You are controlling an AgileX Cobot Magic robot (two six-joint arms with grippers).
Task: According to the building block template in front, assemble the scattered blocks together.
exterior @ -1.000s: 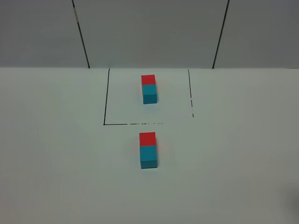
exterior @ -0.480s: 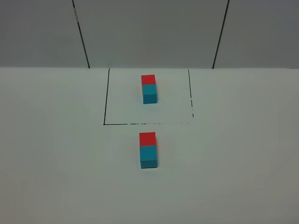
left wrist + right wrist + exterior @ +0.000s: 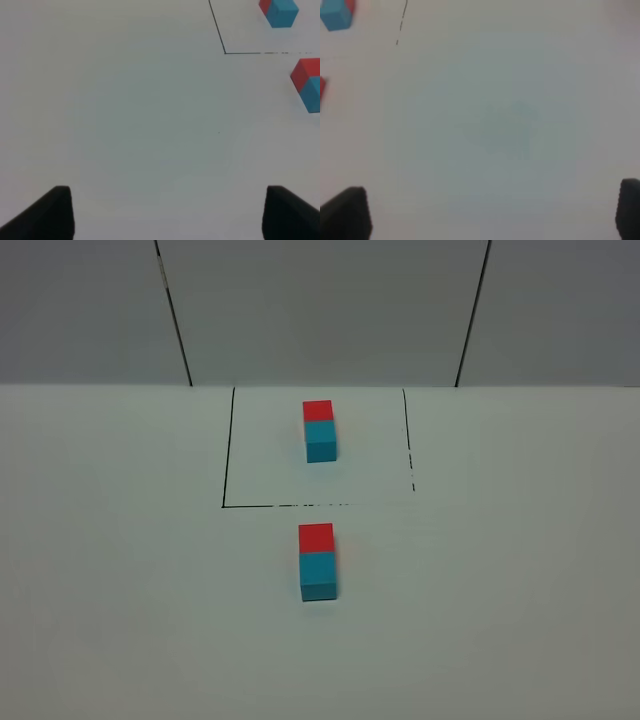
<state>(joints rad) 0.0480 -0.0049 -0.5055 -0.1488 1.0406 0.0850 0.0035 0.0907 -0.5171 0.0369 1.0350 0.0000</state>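
The building block template (image 3: 320,430) sits on the white desk (image 3: 120,590) inside thin black lines (image 3: 228,450), toward the far edge; its red cube is on the far side and its cyan-blue cube on the near side, the two touching. The scattered blocks lie just outside the near black line, in line with the template: the red block (image 3: 316,537) and the cyan-blue block (image 3: 318,576) are touching face to face, red farther, blue nearer, matching the template's order. Neither arm appears in the high view. The left gripper (image 3: 167,212) hangs over bare desk well to the left of both pairs; its jaws stand wide apart and hold nothing. The right gripper (image 3: 492,212) hangs over bare desk to the right; its jaws are likewise wide apart and empty.
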